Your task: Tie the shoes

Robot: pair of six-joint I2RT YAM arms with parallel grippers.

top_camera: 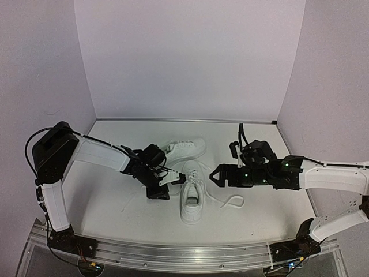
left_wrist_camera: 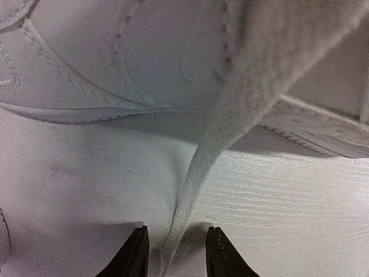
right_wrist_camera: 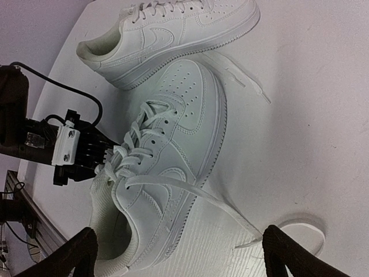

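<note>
The two shoes sit on the table between the arms. No bow is tied yet and the laces lie loose. The left claw is narrow around one lace, not pinching it. The right claw is wide and empty

A white table bears the far sneaker and near sneaker, whose lace trails rightward.

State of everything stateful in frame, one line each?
near shoe, upright, untied, laces trailing loose
far shoe, upright, tying unclear
left hand, open, lace between its fingers, not pinched
right hand, open, empty
</note>
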